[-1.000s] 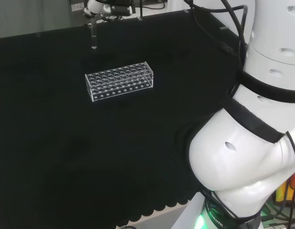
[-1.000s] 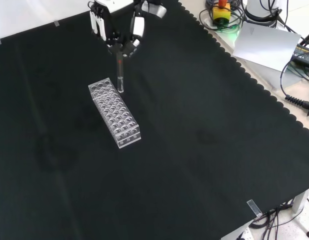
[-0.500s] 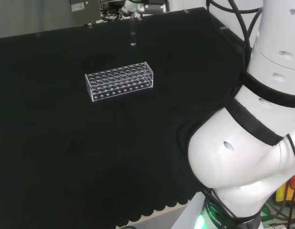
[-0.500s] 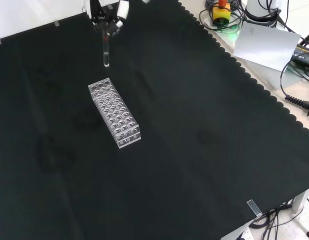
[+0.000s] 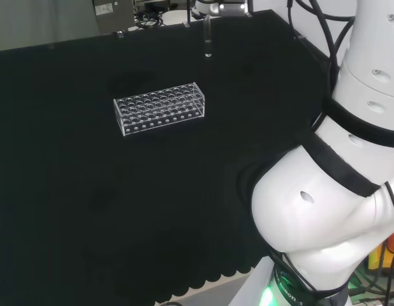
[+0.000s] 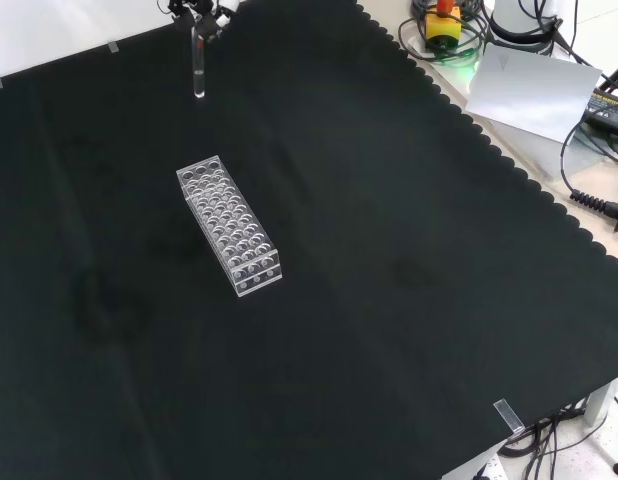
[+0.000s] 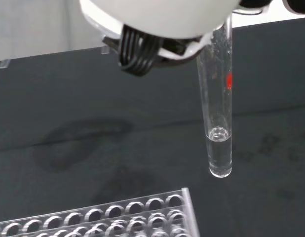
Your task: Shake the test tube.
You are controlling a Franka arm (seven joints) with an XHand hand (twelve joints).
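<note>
A clear test tube (image 5: 208, 39) hangs upright in the air, held at its top by the hand (image 5: 219, 7) at the head view's upper edge. In the front view the hand (image 6: 201, 7) sits at the top edge with the test tube (image 6: 198, 66) below it, well beyond the rack's far end. The clear plastic rack (image 5: 160, 108) (image 6: 230, 226) stands on the black cloth with its holes unfilled. In the wrist view the test tube (image 7: 219, 113) carries a red mark and a little clear liquid at its rounded bottom, above and off the rack's (image 7: 118, 217) corner.
The arm's white links (image 5: 350, 191) take up the right of the head view. Past the cloth's scalloped edge in the front view lie a white sheet (image 6: 534, 88), a yellow and red button box (image 6: 444, 20) and cables (image 6: 599, 200).
The hand has carried the test tube to the right in the head view and higher in the front view, from over the rack's far end to well away from it.
</note>
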